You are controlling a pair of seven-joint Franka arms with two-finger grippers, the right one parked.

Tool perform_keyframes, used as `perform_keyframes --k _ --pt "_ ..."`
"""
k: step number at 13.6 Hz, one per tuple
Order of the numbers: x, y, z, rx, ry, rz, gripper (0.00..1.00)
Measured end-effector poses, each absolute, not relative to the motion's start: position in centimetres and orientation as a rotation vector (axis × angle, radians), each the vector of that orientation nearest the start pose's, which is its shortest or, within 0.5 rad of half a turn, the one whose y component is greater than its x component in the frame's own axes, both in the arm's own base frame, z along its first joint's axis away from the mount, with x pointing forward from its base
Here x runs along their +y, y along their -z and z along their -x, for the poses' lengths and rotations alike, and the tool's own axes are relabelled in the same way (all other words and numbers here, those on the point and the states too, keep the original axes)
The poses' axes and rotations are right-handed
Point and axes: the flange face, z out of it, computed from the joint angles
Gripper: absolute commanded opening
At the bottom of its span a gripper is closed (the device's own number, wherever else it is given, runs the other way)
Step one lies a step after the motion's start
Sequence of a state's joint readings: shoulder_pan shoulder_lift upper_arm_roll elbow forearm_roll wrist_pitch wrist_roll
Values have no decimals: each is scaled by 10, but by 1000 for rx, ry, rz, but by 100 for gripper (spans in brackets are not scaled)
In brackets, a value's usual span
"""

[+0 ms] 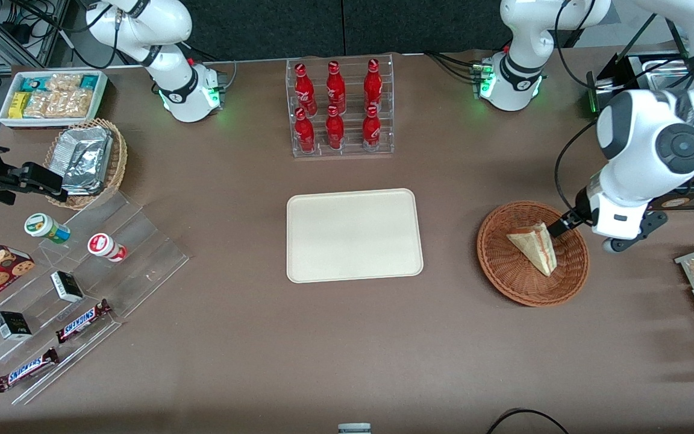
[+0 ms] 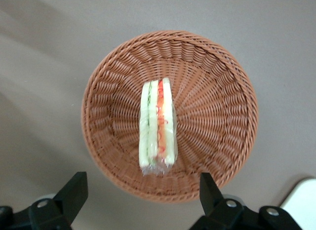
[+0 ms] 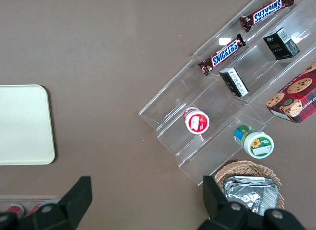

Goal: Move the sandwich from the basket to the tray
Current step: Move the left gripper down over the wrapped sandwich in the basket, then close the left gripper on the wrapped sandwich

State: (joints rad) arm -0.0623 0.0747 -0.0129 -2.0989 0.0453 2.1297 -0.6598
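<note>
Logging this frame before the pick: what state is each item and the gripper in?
Sandwich: wrapped, on edge in the basket, ungrasped.
Basket: holds only the sandwich.
Tray: bare.
Gripper: open, hovering above the basket.
Cola bottles: upright in their rack, capped.

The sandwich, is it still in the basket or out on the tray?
In the basket. The sandwich lies inside; the tray holds nothing. The open gripper hovers above.

The left arm is being held bent over the basket (image 1: 532,253), its wrist angled downward. The gripper (image 2: 140,193) is being kept above the basket's rim, fingers (image 2: 74,190) spread wide apart, nothing being gripped between them.
</note>
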Motion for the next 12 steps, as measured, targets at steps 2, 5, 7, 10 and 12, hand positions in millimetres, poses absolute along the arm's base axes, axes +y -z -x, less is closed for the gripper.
perform_keyframes --k 2,5,7,10,12 --pt "-38 -354 -545 -947 -3 2969 100" --pt "-40 -327 -542 -1055 -3 2989 100" --pt "-39 -318 -540 -1064 -21 2984 100" --pt "-39 -300 -532 -1065 -50 2974 100" --pt "-38 -289 -528 -1063 -72 2967 100"
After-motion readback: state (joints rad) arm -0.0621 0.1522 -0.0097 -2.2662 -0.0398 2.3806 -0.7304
